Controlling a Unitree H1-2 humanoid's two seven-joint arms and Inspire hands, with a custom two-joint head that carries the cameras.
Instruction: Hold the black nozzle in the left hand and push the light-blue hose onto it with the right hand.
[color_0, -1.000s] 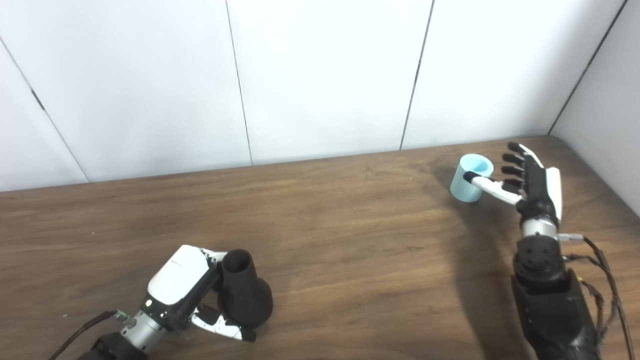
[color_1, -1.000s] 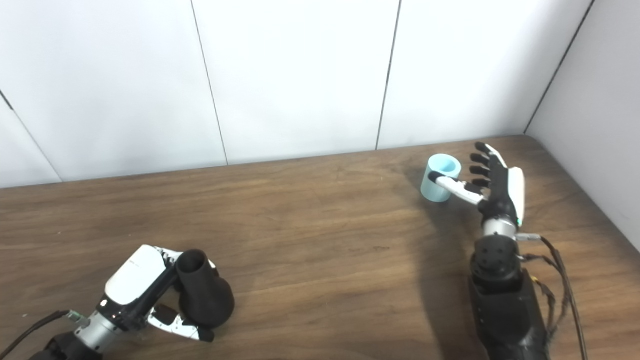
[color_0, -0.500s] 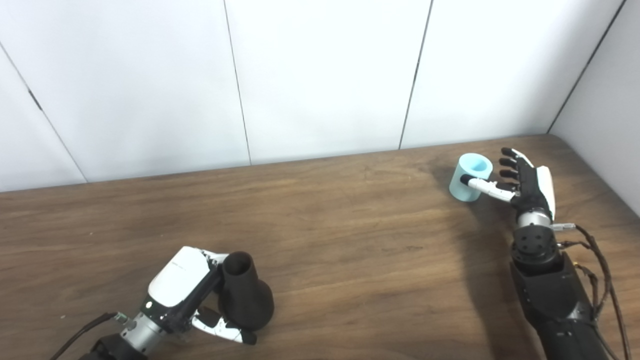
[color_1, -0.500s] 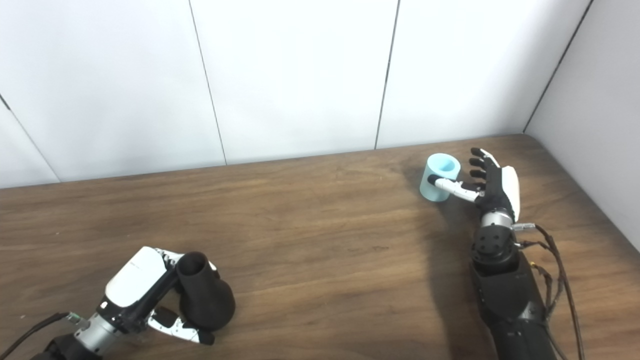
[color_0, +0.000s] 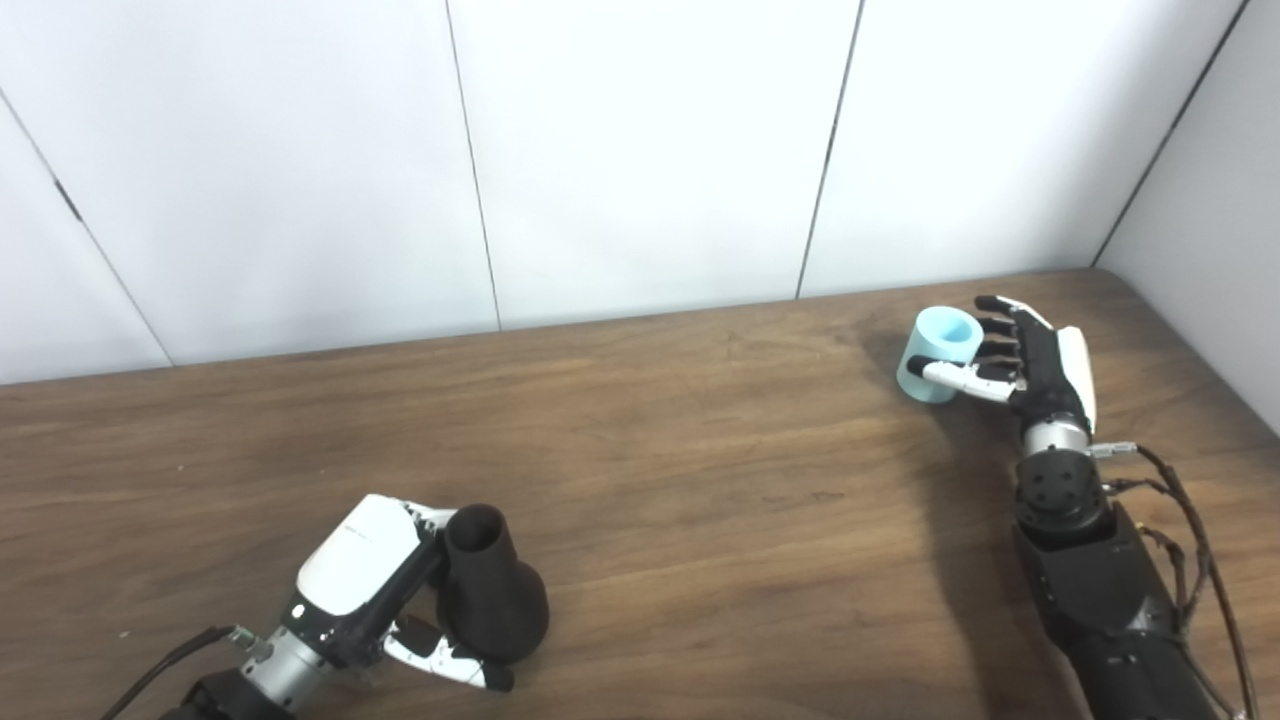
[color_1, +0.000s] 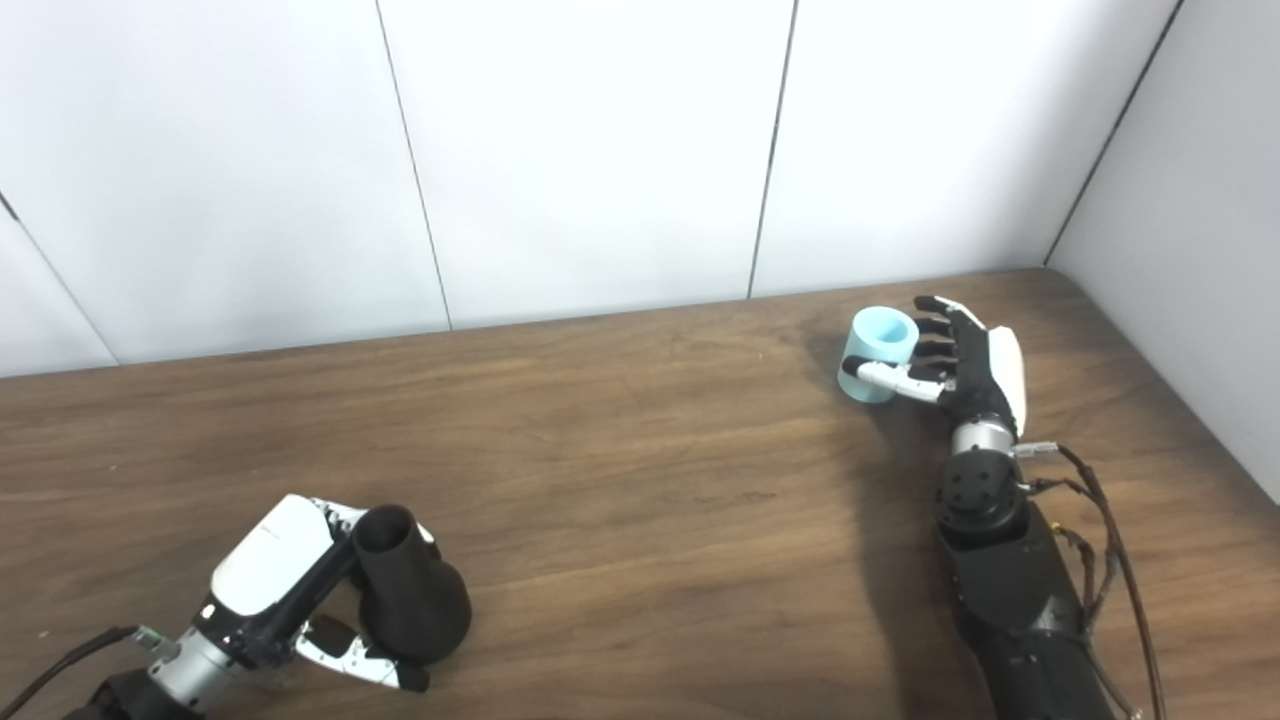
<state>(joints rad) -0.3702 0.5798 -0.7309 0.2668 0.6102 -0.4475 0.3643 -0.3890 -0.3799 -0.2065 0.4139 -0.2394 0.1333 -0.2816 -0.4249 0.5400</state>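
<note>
The black nozzle (color_0: 495, 600) stands on its wide base at the near left of the wooden table (color_0: 700, 480), its narrow mouth pointing up. My left hand (color_0: 365, 575) is shut on it, fingers hooked around the neck and thumb under the base. The light-blue hose (color_0: 935, 345), a short upright tube, stands at the far right. My right hand (color_0: 1030, 355) is open beside it. Its thumb lies across the front of the tube and its spread fingers reach to the tube's right side.
White wall panels (color_0: 650, 150) rise directly behind the table's far edge, and a side wall (color_0: 1220, 200) closes the right corner close to the hose. Cables (color_0: 1190, 560) hang from my right forearm over the table's right side.
My right hand has sunk and shifted left, bringing its fingers against the hose's right side and its thumb lower across the front. The left hand and nozzle are unmoved.
</note>
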